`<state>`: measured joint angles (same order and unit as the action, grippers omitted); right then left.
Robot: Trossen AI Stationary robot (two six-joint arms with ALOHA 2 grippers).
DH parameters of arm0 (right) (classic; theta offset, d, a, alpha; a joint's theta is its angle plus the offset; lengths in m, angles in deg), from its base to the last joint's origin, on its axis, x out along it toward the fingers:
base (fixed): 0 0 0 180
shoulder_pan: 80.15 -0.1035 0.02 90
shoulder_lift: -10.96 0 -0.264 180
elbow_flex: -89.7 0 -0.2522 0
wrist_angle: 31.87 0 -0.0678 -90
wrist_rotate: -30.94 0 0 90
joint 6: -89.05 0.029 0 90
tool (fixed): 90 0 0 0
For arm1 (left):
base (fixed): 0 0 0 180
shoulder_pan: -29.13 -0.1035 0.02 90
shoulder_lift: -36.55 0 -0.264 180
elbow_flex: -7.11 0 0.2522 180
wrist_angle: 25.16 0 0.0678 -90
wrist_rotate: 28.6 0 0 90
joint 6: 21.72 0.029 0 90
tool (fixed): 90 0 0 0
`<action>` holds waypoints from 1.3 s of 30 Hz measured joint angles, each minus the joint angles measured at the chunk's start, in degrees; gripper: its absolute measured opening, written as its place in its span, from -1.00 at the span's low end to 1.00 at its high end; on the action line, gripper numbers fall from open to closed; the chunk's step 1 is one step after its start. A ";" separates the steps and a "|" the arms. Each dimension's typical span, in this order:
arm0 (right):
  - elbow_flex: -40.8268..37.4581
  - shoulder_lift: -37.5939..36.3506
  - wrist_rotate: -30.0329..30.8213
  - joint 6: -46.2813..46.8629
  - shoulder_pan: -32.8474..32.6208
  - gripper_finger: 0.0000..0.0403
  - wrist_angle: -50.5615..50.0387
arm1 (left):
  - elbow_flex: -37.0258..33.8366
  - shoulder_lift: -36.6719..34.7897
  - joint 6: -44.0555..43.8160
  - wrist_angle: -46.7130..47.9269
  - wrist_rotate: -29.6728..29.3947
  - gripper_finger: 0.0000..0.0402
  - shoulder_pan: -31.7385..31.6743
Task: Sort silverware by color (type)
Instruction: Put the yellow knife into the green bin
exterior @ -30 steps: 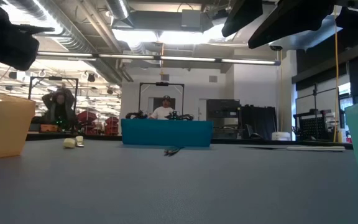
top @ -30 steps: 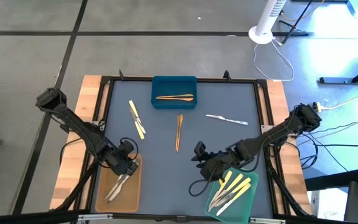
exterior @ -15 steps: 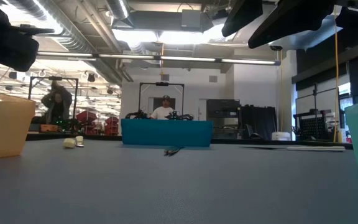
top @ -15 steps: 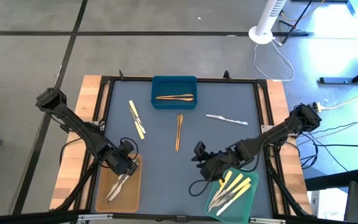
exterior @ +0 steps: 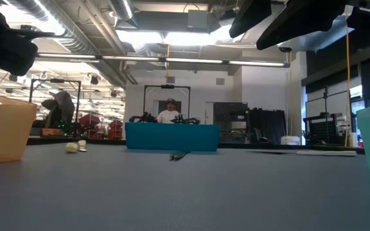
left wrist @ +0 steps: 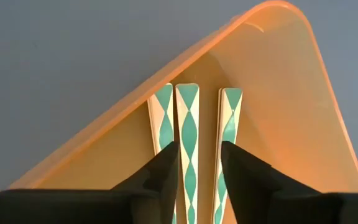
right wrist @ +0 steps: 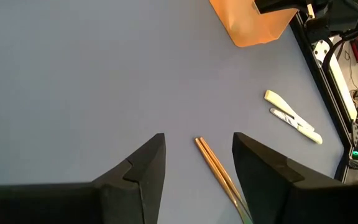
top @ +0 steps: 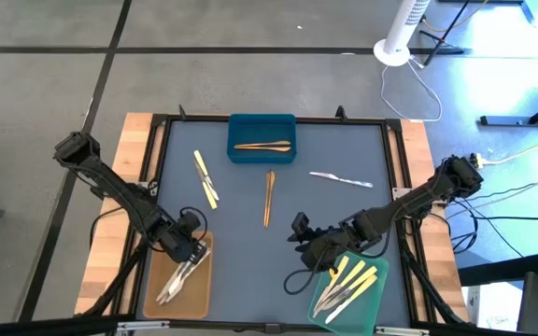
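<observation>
Three silvery utensils [left wrist: 188, 124] with a teal diamond pattern lie side by side on the floor of the tan tray [top: 197, 283]. My left gripper [top: 187, 250] hovers open above them, and the middle one shows in the gap between its fingers [left wrist: 201, 162]. My right gripper [top: 299, 231] is open over the mat beside the green tray [top: 374, 301], which holds pale yellow utensils [top: 348, 280]. Two brown utensils [top: 269, 198] lie mid-table and show ahead of the right gripper [right wrist: 197, 142]. Two brown utensils lie in the blue tray [top: 261, 124].
Pale yellow utensils [top: 205, 177] lie on the mat left of centre and a silvery one [top: 341, 178] lies right of centre. The blue tray stands at the far edge. A black frame [top: 156, 149] rims the mat. People show in the room behind [exterior: 170, 114].
Both arms have kept still. The silvery utensils in the tan tray lie a little more spread under the left gripper than a second ago. A person in the background room has moved.
</observation>
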<state>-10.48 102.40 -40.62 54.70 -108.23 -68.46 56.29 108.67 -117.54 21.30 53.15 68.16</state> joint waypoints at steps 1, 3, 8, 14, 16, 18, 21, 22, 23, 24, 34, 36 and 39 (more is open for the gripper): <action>0.00 0.00 -0.01 0.00 0.00 -0.12 0.00 | 0.00 0.00 0.00 0.01 0.00 -0.40 0.00; 0.00 0.00 0.01 0.00 0.00 -0.12 0.00 | 0.00 0.01 -0.04 0.01 0.00 -0.34 0.00; 0.00 0.00 -0.01 0.00 0.00 -0.12 0.00 | 0.00 0.01 -1.17 0.01 0.55 -0.22 0.00; 0.00 0.00 -0.01 0.00 -0.01 -0.12 0.00 | 0.00 0.00 -1.30 0.02 0.90 -0.12 0.00; 0.00 0.00 -0.01 0.00 0.00 -0.12 0.00 | 0.00 0.00 -1.30 0.01 0.90 -0.11 0.00; 0.00 0.00 0.00 0.00 0.00 -0.12 0.00 | 0.00 0.00 -1.27 0.01 0.90 -0.11 0.00; 0.00 0.00 0.26 -0.02 0.00 -0.12 0.00 | 0.00 -0.01 -1.30 0.01 0.92 -0.11 0.00; 0.00 0.00 0.80 -0.01 -0.02 -0.12 0.00 | 0.00 0.00 -1.37 -0.06 1.32 -0.11 0.00; 0.00 0.00 1.45 -0.02 -0.02 -0.12 0.00 | 0.00 -0.01 -1.63 -0.24 1.94 -0.11 0.00; 0.00 0.00 1.98 -0.02 0.00 -0.12 0.00 | 0.00 0.01 -2.16 -0.47 2.53 -0.11 0.00; 0.00 0.00 3.57 -0.02 0.00 -0.12 -0.01 | 0.00 -0.01 -3.00 -5.99 3.50 -0.12 0.00; 0.00 0.00 3.58 -0.02 0.00 -0.12 0.00 | 0.00 -0.01 -3.00 -7.33 3.50 -0.12 0.00; 0.00 0.00 3.60 0.00 0.00 -0.12 -0.02 | 0.00 -0.29 -3.03 -8.50 4.11 -0.12 0.00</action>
<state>-10.48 102.40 -37.02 54.70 -108.23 -68.49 56.29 108.38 -120.58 12.79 57.26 68.16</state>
